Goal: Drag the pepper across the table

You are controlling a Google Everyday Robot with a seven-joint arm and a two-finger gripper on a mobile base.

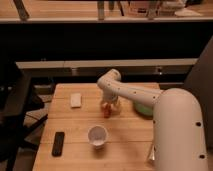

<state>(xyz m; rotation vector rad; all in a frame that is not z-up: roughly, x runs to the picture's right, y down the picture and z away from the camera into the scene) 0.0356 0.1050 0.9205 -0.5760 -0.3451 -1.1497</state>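
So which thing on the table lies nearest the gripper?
The orange-red pepper, right under the gripper at the middle of the table; the cup, pale block and black slab lie farther off.

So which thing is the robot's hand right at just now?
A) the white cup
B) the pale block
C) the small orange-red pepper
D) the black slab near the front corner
C: the hand sits right at the pepper near the middle of the table, while the white cup stands apart, closer to the front edge.
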